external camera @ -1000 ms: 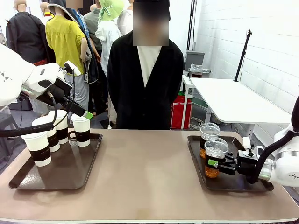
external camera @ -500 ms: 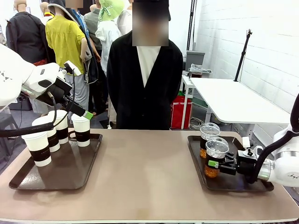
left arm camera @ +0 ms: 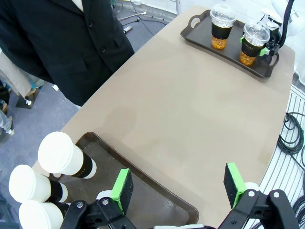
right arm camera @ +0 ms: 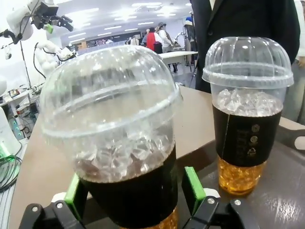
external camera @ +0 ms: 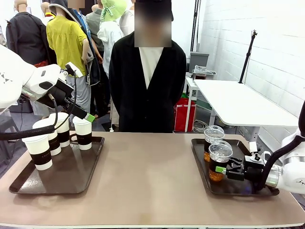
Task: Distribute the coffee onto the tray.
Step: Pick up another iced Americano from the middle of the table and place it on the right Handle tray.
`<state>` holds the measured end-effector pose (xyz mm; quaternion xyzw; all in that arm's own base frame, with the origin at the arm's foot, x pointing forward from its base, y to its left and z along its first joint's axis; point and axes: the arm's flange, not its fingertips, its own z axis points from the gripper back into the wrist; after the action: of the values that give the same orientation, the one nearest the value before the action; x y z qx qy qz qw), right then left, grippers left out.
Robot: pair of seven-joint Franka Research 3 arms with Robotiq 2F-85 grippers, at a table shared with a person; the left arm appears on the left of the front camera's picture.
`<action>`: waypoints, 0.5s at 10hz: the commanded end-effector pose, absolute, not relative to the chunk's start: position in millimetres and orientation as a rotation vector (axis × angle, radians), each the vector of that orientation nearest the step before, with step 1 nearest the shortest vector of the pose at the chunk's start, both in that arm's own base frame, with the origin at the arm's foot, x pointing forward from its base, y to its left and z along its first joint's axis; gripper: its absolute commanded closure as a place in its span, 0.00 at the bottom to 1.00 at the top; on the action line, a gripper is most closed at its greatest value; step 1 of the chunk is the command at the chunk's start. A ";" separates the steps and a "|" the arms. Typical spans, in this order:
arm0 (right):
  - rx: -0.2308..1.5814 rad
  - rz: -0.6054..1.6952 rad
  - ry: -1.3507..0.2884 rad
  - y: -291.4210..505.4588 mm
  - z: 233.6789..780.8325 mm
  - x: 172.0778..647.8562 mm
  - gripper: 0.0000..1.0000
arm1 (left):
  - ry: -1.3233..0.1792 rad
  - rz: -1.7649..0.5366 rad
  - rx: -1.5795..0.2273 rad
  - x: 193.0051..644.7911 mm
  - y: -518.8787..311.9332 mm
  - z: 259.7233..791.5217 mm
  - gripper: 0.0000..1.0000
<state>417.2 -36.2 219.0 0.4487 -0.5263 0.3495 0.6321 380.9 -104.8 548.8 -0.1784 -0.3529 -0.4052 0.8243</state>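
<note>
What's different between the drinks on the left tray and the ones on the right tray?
The white paper cups on the left tray are opaque with flat white lids; the clear plastic cups on the right tray have see-through dome lids showing ice and amber drink. Four paper cups stand on the left, two plastic cups on the right. Both kinds stand upright and wear dark sleeves.

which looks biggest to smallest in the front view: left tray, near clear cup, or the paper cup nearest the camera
1. left tray, clearly largest.
2. and 3. paper cup nearest the camera and near clear cup look about alike, so I would not rank them.
</note>
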 end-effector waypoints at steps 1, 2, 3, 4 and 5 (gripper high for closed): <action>1.010 0.770 -1.187 -41.5 225.4 402.6 0.00 | -0.745 -0.861 -0.389 381.3 -103.2 547.6 0.00; 1.012 0.754 -1.185 -45.5 224.2 396.0 0.00 | -0.745 -0.861 -0.389 381.3 -103.2 547.6 0.00; 1.006 0.745 -1.194 -50.5 223.2 389.2 0.00 | -0.745 -0.861 -0.389 381.3 -103.2 547.6 0.00; 1.004 0.737 -1.192 -55.4 221.9 381.6 0.00 | -0.745 -0.861 -0.389 381.3 -103.2 547.6 0.00; 1.008 0.728 -1.186 -58.8 220.3 375.6 0.00 | -0.745 -0.861 -0.389 381.3 -103.2 547.6 0.00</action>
<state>387.0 -55.8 216.2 0.4416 -0.5282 0.3238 0.6490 380.9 -104.8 548.8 -0.1784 -0.3529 -0.4052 0.8243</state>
